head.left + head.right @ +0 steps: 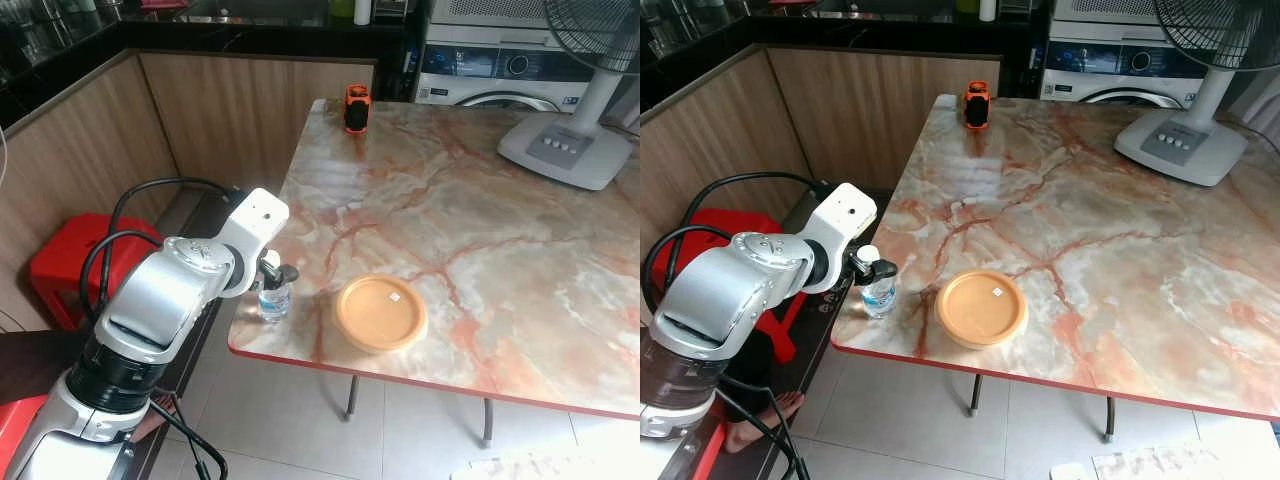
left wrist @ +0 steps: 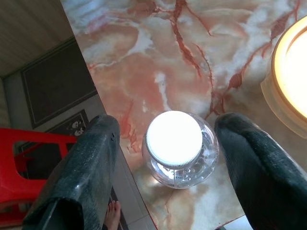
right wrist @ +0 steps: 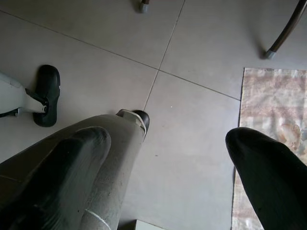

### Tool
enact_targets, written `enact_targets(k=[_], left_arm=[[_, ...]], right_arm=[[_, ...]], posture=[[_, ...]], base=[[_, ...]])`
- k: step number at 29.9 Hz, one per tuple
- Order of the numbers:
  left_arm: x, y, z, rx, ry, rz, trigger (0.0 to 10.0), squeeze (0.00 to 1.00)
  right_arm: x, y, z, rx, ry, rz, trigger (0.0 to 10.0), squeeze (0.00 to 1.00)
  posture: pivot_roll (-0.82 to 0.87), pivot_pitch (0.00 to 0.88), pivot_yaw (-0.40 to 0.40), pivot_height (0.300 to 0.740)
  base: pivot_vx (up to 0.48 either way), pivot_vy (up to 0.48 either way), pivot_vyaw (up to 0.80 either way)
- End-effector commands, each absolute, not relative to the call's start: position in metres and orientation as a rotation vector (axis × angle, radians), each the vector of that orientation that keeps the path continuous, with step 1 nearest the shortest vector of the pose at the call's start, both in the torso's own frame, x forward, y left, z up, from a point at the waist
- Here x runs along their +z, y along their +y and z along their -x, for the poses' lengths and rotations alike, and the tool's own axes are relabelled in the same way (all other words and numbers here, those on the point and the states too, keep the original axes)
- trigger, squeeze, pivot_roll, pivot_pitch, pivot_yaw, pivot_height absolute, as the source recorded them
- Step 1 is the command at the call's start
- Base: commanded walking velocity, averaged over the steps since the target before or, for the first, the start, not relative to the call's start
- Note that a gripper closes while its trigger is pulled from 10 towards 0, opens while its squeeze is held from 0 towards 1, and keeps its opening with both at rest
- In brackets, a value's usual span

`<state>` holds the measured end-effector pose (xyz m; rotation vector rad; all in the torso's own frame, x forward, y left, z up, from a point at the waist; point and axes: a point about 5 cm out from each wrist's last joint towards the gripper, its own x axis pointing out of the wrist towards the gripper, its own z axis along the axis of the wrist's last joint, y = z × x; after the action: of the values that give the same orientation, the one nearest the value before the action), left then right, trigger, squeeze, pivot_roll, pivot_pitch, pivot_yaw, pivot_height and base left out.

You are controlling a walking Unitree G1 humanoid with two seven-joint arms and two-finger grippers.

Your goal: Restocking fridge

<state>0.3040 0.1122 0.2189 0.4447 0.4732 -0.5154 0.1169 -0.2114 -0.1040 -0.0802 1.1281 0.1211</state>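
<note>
1. Water bottle (image 2: 176, 146) stands upright on the tabletop (image 1: 470, 210), long axis vertical, white cap up, right at the near left corner by the edge.
2. My left gripper (image 2: 165, 158) is over it: jaws wide open, one finger (image 2: 88, 163) on each side of the bottle, gaps on both sides, not touching, nothing held.
3. Left wrist view looks straight down on the cap and through the clear body; head views show the bottle from the side, part hidden by my wrist.
4. Orange round container (image 1: 381, 313) sits just beside the bottle, lid on, contents not visible.
5. Right gripper (image 3: 192, 172) hangs low over the tiled floor (image 3: 192, 62); jaws apart, holding nothing.
6. Head views add: small orange-black object (image 1: 356, 108) at the far tabletop edge, fan base (image 1: 565, 148) far right, red stool (image 1: 75, 262) on the floor left of the table.
</note>
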Motion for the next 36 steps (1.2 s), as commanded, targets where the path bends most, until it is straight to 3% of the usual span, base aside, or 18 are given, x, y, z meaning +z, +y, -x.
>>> enact_targets(k=[1, 4, 5, 36], left_arm=[[0.219, 0.112, -0.304, -0.509, 0.466, -0.447, 2.9, 0.0], [0.219, 0.112, -0.304, -0.509, 0.466, -0.445, 3.8, 0.0], [0.219, 0.112, -0.304, -0.511, 0.467, -0.442, 10.0, 0.0], [0.208, 0.105, -0.3, -0.546, 0.507, -0.438, 10.0, 0.0]], right_arm=[[-0.104, -0.212, -0.115, 0.13, 1.139, 0.088, 10.0, 0.0], [-0.104, -0.212, -0.115, 0.13, 1.139, 0.087, 10.0, 0.0], [-0.104, -0.212, -0.115, 0.132, 1.14, 0.089, 10.0, 0.0], [-0.104, -0.212, -0.115, 0.164, 1.148, 0.1, 10.0, 0.0]], posture=[[0.07, 0.0, -0.006, 0.74], [0.07, 0.0, -0.006, 0.74], [0.07, 0.0, -0.006, 0.74], [0.07, 0.0, -0.007, 0.74]], base=[[0.0, 0.0, 0.0], [0.0, 0.0, 0.0], [0.0, 0.0, 0.0], [0.0, 0.0, 0.0]])
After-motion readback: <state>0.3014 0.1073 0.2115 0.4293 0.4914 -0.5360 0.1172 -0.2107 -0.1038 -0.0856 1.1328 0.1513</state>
